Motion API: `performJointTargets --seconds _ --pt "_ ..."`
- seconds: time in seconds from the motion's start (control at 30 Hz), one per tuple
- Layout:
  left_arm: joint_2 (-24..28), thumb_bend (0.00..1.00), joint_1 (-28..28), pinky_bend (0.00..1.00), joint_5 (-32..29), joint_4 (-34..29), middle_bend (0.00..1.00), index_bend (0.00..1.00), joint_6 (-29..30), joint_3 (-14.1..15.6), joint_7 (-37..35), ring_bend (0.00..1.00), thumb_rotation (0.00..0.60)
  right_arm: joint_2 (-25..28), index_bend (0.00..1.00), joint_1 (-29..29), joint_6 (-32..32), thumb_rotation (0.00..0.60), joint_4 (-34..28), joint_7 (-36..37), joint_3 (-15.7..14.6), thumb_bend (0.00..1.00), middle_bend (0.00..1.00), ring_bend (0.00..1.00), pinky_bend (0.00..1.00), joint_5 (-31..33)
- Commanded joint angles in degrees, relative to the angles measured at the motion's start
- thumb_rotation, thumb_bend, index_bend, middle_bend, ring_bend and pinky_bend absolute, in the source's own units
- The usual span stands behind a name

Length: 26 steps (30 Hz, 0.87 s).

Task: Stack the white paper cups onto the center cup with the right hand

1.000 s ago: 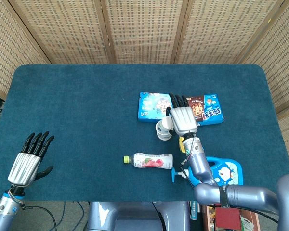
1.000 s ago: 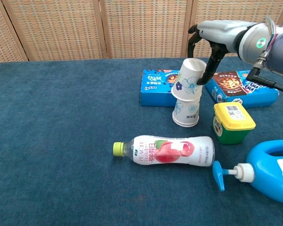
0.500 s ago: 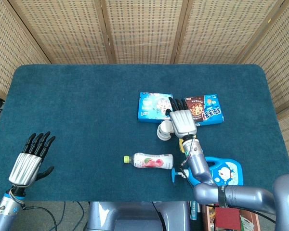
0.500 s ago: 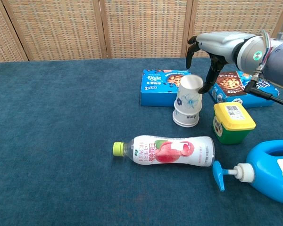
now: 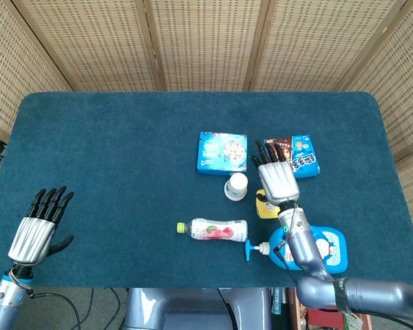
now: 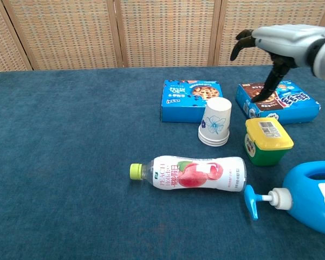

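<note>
Cups (image 6: 216, 122) stacked, right robot hand (image 5: 278, 180) apart

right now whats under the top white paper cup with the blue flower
The white paper cup with the blue flower sits upside down, nested over more cups; only their stacked rims show at the base. Their bodies are covered, so their number is unclear. The right hand is apart from it.

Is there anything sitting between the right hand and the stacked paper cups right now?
Nothing visible does. The right hand hovers open to the right of the paper cup stack, with bare cloth between them; the yellow-lidded tub sits nearer the camera, off that line.
</note>
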Motion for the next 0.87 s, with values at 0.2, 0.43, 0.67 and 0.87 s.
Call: performJointTargets --seconds 0.2,0.43,0.67,0.87 --pt "-0.1 0.21 0.1 0.00 -1.2 0.3 0.00 0.00 -0.1 -0.7 -0.1 0.00 0.600 8.6 0.19 -15.3 12.0 0.600 -2.0 13.1 -12.6 0.09 0.00 0.00 0.00 -20.9" --pt "-0.2 0.21 0.4 0.00 -1.4 0.6 0.00 0.00 0.7 -1.0 0.2 0.00 0.600 8.3 0.03 -26.5 19.6 0.600 7.5 22.5 -19.2 0.08 0.00 0.00 0.00 -29.8" --pt "-0.2 0.21 0.6 0.00 -1.8 0.7 0.00 0.00 0.7 -1.1 0.0 0.00 0.600 7.6 0.00 -31.7 19.8 0.600 12.4 26.2 -20.1 0.05 0.00 0.00 0.00 -31.2" --pt "-0.1 0.21 0.4 0.00 -2.0 0.8 0.00 0.00 0.5 -1.3 -0.1 0.00 0.600 6.3 0.00 -34.1 18.5 0.600 15.2 28.1 -19.1 0.05 0.00 0.00 0.00 -32.3"
